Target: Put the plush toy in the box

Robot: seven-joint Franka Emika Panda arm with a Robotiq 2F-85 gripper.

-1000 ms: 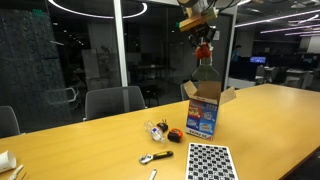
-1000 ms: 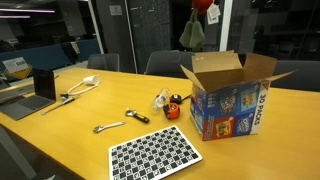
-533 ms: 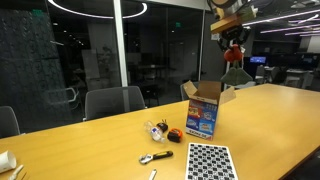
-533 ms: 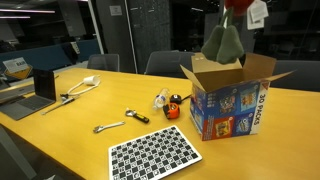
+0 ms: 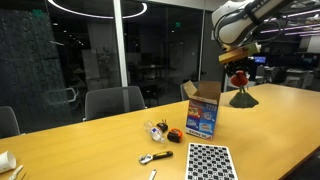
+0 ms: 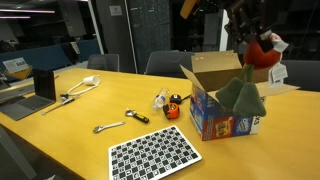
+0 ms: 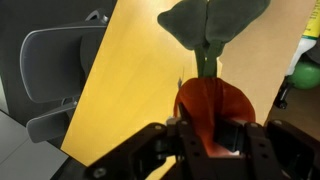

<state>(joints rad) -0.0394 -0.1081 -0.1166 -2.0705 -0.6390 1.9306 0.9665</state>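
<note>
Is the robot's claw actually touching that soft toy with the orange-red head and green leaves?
Touching. The wrist view shows the gripper clamped on the orange-red head of the plush toy.

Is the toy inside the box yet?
Not yet. The plush toy hangs from the gripper beside the box, with table and a box flap beneath it in the wrist view.

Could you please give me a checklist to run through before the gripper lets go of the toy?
1. Gripper holds the toy firmly: ok.
2. The box stands upright with its flaps open: ok.
3. The toy is over the box opening: not ok. It hangs beside the box, and the wrist view shows table beneath it.
4. The toy's leaves are clear of the box rim: cannot tell.
5. The space above the box is free: ok.
</note>
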